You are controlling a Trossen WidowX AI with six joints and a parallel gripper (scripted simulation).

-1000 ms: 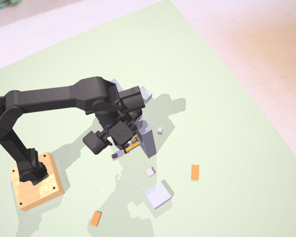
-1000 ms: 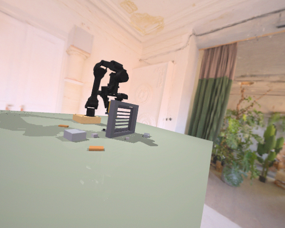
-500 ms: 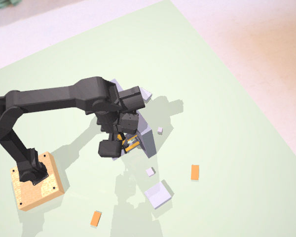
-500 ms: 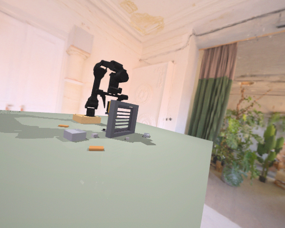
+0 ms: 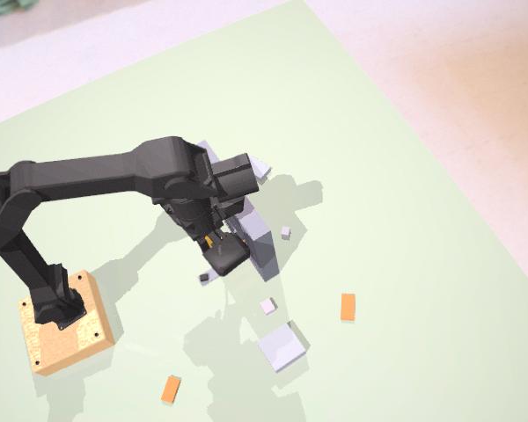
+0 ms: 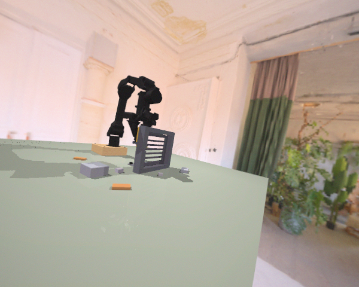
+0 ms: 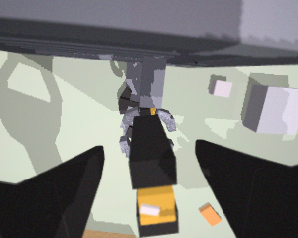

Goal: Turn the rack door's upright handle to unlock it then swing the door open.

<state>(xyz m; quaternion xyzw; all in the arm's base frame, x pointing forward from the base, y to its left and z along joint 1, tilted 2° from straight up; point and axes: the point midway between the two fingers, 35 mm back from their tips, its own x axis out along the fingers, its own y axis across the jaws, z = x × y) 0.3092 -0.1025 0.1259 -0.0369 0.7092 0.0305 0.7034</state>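
The grey rack frame (image 5: 255,220) (image 6: 139,155) (image 7: 114,27) stands upright on the table. Its barred door (image 6: 155,147) shows through it in the exterior view and looks roughly in line with the frame. The black-and-yellow upright handle (image 7: 156,198) stands on the arm's side of the door; a yellow strip of it shows in the exterior view (image 6: 137,134). My gripper (image 7: 150,149) is open, with one finger on each side of the handle and a visible gap on both sides. In the top view the arm hides the fingertips and most of the door.
A lilac box (image 5: 282,347) (image 6: 94,170) (image 7: 283,111) and a small cube (image 5: 267,306) (image 7: 222,88) lie beside the frame. Another small cube (image 5: 285,232) and a lilac block (image 5: 260,168) lie behind it. Orange blocks (image 5: 348,307) (image 5: 171,389) lie farther off.
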